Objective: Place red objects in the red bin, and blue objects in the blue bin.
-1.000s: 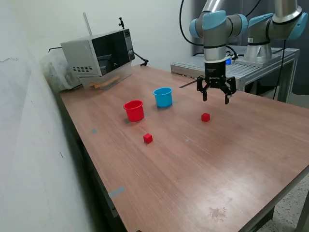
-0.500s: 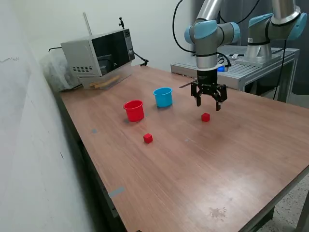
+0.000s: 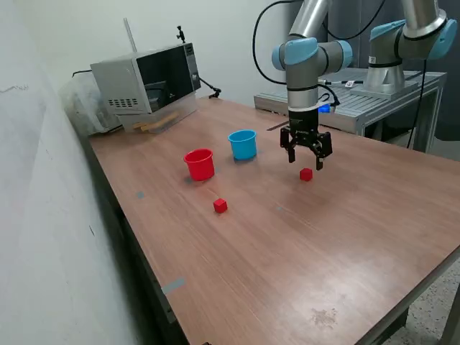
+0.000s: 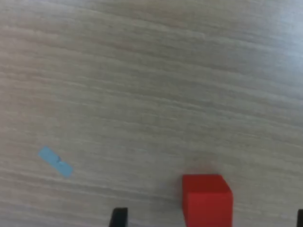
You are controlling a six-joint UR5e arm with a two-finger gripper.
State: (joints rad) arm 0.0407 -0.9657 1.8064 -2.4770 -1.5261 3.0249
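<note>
Overhead, the claw (image 3: 305, 159) hangs wide and empty just above a plain red cube (image 3: 306, 174) on the wood-grain bench (image 3: 345, 237). A second red cube (image 3: 220, 205) lies well apart, nearer the tapered red cup (image 3: 200, 164). Beside that stands the sky-blue cup (image 3: 243, 144); their contents perhaps nil, the angle hides them.

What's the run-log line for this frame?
phase: approach | gripper: open, empty, above red cube | second red cube: on table | red cup, blue cup: upright | blue cubes: not visible
</note>
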